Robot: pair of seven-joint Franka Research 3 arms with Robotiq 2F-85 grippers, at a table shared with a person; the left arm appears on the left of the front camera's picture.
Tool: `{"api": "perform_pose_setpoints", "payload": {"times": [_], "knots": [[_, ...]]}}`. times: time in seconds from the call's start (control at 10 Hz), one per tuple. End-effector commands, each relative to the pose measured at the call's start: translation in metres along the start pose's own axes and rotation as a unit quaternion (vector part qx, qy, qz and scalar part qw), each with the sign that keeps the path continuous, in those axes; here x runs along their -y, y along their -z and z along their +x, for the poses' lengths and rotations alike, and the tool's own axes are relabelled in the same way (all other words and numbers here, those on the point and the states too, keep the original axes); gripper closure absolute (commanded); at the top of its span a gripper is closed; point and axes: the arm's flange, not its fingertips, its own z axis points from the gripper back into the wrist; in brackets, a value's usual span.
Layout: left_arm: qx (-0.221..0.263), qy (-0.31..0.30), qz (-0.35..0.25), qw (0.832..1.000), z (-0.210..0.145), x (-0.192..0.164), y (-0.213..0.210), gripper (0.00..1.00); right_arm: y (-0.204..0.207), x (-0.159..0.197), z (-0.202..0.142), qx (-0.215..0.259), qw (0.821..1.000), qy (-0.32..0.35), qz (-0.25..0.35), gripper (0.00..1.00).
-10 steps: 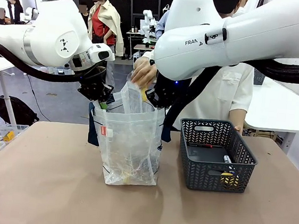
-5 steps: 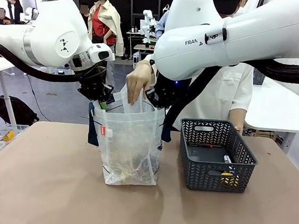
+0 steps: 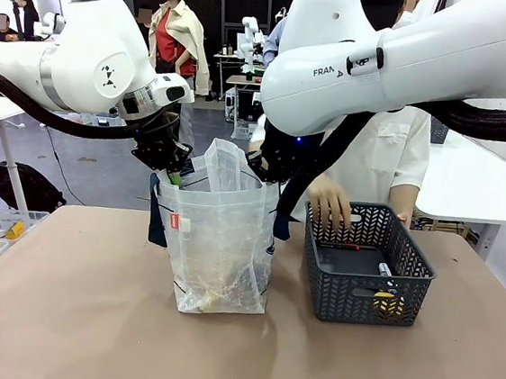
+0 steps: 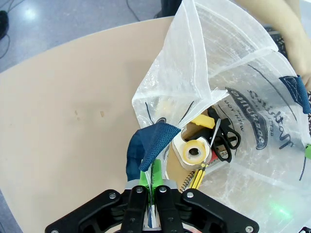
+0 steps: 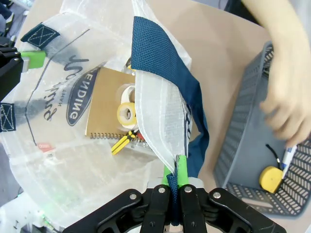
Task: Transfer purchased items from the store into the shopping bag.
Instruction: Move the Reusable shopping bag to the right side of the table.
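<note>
The see-through shopping bag [image 3: 220,240] with dark blue straps [image 5: 165,73] stands open mid-table. The left gripper [image 4: 151,180] pinches one strap tight, the right gripper [image 5: 175,175] the other. The grey basket [image 3: 350,301] sits at the bag's 3 o'clock. The person's hand [image 3: 331,202], in the bag before, now reaches over the basket's 11 o'clock corner.

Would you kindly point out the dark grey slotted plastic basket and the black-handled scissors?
Dark grey slotted plastic basket [image 3: 341,300]: front view, its near wall.
Black-handled scissors [image 4: 218,143]: left wrist view, its black handle.
</note>
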Motion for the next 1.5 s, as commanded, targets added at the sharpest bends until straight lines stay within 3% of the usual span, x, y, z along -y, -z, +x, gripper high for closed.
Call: {"api": "perform_pose_setpoints", "payload": {"times": [0.0, 1.4], "knots": [[0.001, 0.0, -0.003, 1.0, -0.0018, 0.0006, 0.0007, 1.0, 0.0011, 0.0014, -0.0014, -0.001, 1.0, 0.003, 0.001, 1.0], [0.001, 0.0, -0.003, 1.0, -0.0018, 0.0006, 0.0007, 1.0, 0.0011, 0.0014, -0.0014, -0.001, 1.0, 0.003, 0.001, 1.0]]}}
